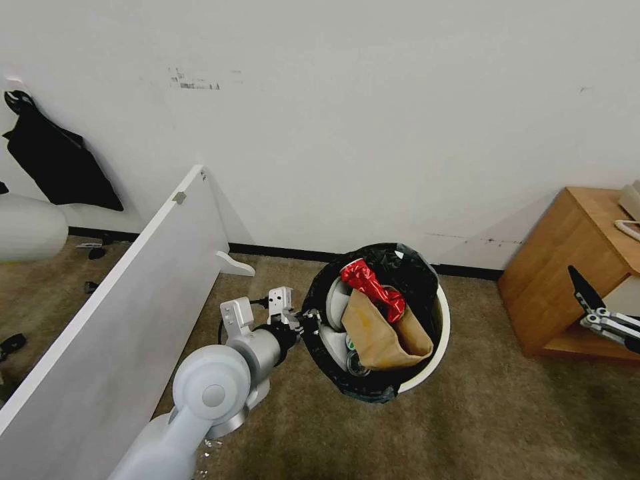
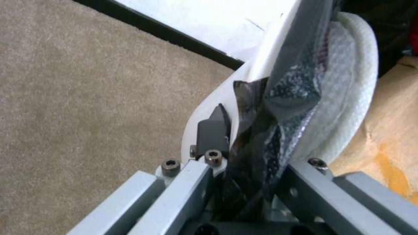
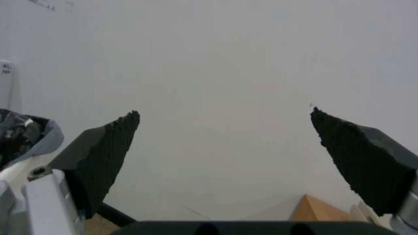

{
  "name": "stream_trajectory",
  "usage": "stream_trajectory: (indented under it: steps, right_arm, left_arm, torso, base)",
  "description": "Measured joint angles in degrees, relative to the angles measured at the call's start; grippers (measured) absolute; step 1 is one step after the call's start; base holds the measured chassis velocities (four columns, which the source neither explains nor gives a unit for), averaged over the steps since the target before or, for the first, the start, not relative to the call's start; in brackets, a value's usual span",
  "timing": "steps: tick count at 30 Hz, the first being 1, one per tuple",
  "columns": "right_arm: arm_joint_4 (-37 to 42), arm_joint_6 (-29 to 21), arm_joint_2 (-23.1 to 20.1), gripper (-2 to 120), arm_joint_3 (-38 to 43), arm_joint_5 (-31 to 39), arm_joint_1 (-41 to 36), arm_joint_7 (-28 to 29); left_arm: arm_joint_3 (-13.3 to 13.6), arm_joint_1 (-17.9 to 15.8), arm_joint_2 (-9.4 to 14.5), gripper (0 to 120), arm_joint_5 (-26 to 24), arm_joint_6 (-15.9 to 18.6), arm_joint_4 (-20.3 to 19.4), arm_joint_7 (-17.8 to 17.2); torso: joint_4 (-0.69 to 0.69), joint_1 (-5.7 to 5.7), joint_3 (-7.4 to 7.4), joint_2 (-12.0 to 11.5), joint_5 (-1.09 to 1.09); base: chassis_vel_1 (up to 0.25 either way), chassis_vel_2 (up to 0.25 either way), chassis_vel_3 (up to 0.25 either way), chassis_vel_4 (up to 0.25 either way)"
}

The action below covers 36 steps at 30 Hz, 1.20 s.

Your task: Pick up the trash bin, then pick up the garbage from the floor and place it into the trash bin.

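Here, in the head view, the bin (image 1: 437, 347) sits off the carpet (image 1: 507, 427) near the wall (image 1: 373, 120), gripped at its near-left rim by the left gripper (image 1: 308, 325). Inside lie a tan bag (image 1: 380, 333), a red wrapper (image 1: 370, 283) above it, and a white slipper (image 1: 335, 300) against the left side. The right gripper (image 1: 587, 293) hangs well to the right, before a wooden cabinet (image 1: 567, 267). A white panel (image 1: 113, 313) leans on the left.

In the left wrist view, the left gripper (image 2: 244, 153) is clamped on the bin's rim (image 2: 204, 104) and black liner (image 2: 279, 98); the slipper (image 2: 348, 98) and bag (image 2: 392, 137) lie just beyond.

In the right wrist view, the right gripper (image 3: 224, 147) is spread wide and holds nothing, facing the wall (image 3: 217, 65); the bin (image 3: 26, 140) is off to one side.
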Motion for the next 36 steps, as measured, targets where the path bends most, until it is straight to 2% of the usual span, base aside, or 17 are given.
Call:
stream_trajectory:
  steps: [36]
  right_arm:
    - [0.0, 0.0, 1.0, 100, -3.0, -2.2, 0.8, -2.3]
  left_arm:
    - [0.6, -0.4, 1.6, 1, -1.0, -0.4, 0.6, -0.4]
  torso:
    - [0.00, 0.00, 0.00, 0.0, 0.00]
  base:
    - [0.000, 0.000, 0.000, 0.000]
